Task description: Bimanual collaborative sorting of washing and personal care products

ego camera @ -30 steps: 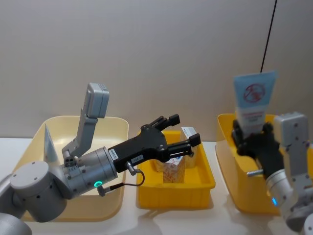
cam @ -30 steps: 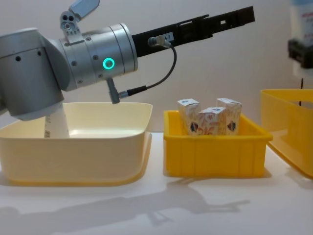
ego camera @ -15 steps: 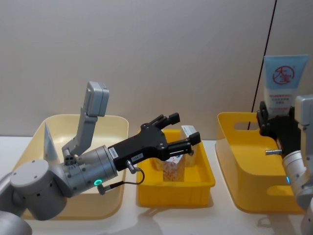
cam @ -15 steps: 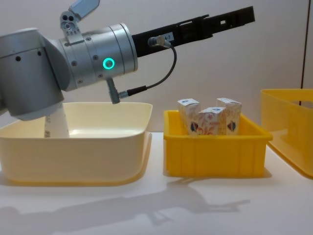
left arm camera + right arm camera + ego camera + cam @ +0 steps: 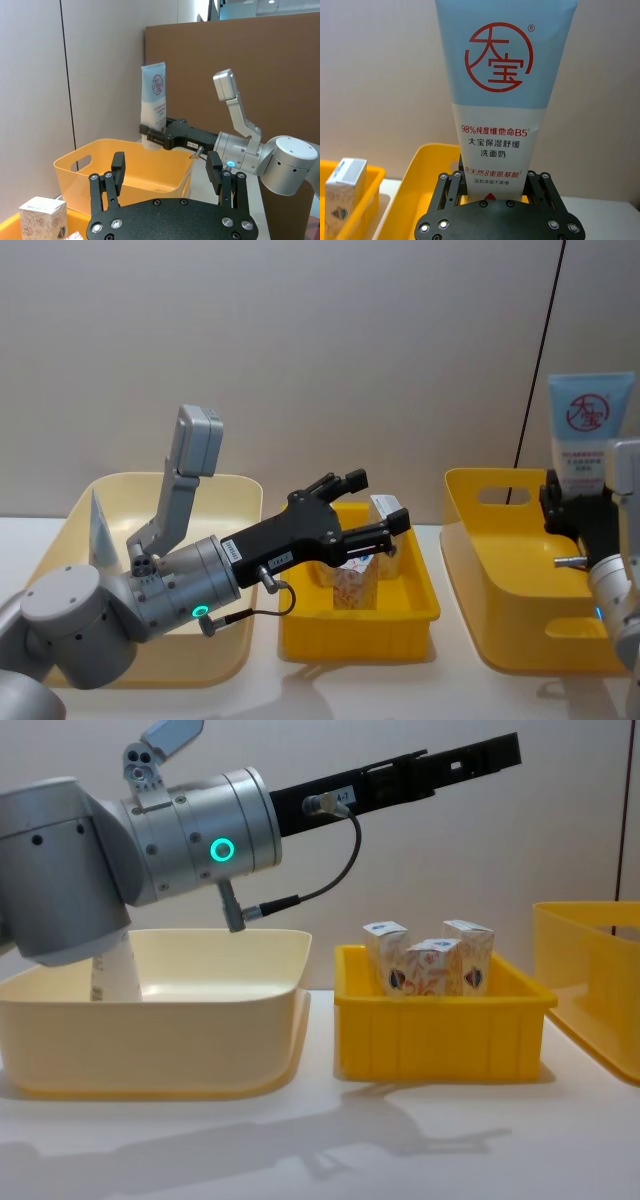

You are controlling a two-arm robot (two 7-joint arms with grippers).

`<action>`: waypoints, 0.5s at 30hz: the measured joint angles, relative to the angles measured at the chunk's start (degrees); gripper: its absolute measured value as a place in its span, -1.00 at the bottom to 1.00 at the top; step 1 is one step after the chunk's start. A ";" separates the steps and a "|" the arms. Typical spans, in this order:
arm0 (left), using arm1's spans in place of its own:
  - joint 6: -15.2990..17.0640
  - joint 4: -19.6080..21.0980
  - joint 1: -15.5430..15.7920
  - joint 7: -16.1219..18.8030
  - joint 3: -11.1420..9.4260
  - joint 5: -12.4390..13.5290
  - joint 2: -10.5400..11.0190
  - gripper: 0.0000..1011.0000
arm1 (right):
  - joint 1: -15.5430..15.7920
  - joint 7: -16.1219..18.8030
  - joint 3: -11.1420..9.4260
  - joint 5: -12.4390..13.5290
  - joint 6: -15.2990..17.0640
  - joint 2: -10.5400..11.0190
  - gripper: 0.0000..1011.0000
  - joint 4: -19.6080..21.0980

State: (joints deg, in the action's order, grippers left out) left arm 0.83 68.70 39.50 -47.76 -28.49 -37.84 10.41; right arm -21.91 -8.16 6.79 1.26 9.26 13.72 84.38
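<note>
Tube (image 5: 495, 100) gripped by right end effector (image 5: 494, 182), left (image 5: 378, 502) splayed

Soft, even overhead light fills the room. A diffuse shadow of the left arm (image 5: 190, 830) lies across the white bench (image 5: 560, 1150), and its metal casing carries a mild sheen. Focus is crisp.

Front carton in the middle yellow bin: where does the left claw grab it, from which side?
From above, on the top part, I'd judge. The front carton stands upright, top above the yellow bin's wall, which blocks side approach. Two cartons stand close behind, so pinching its left and right faces looks safer. Left claw hovers open above; right claw holds a tube.
</note>
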 joint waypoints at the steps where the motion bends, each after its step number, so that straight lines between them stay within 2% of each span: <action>1: 0.00 0.00 0.00 0.00 0.00 0.00 0.00 0.98 | 0.03 0.16 -0.02 -0.08 0.69 0.02 0.05 0.00; 15: 0.00 0.00 0.00 0.00 0.00 0.00 0.00 0.99 | 0.28 1.48 -0.32 -0.33 5.31 -0.28 0.05 -0.69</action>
State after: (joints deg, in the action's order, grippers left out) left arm 0.83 68.70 39.51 -47.76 -28.49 -37.84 10.40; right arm -21.63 -6.68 6.47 0.93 14.57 13.44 83.69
